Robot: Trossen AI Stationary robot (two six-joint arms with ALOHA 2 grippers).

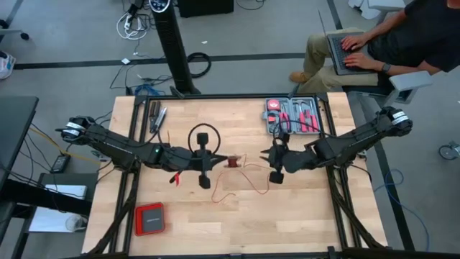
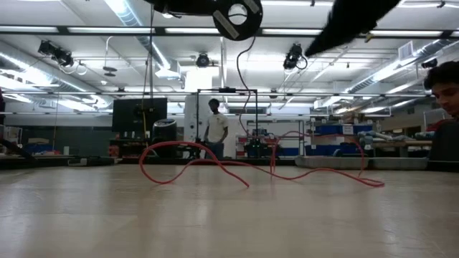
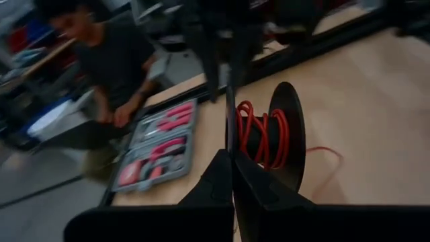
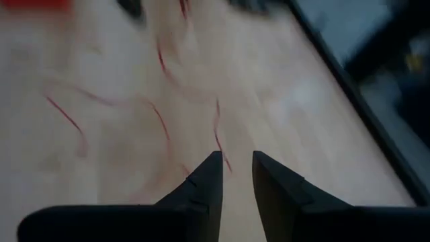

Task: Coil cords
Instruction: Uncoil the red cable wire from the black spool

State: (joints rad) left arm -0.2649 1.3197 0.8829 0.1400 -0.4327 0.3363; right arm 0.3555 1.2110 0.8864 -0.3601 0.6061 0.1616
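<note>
Loosely, the red cord (image 1: 241,180) trailed across the table's middle between both arms, just beside the released right end effector (image 1: 276,173), its wound end at the spool (image 1: 233,162) by the clenched left end effector (image 1: 204,178).

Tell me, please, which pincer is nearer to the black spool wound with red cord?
Left. The left pincer is shut right at the spool, apparently gripping its flange. The right pincer, its fingers apart, hangs farther off above the loose red cord trailing across the table.
</note>
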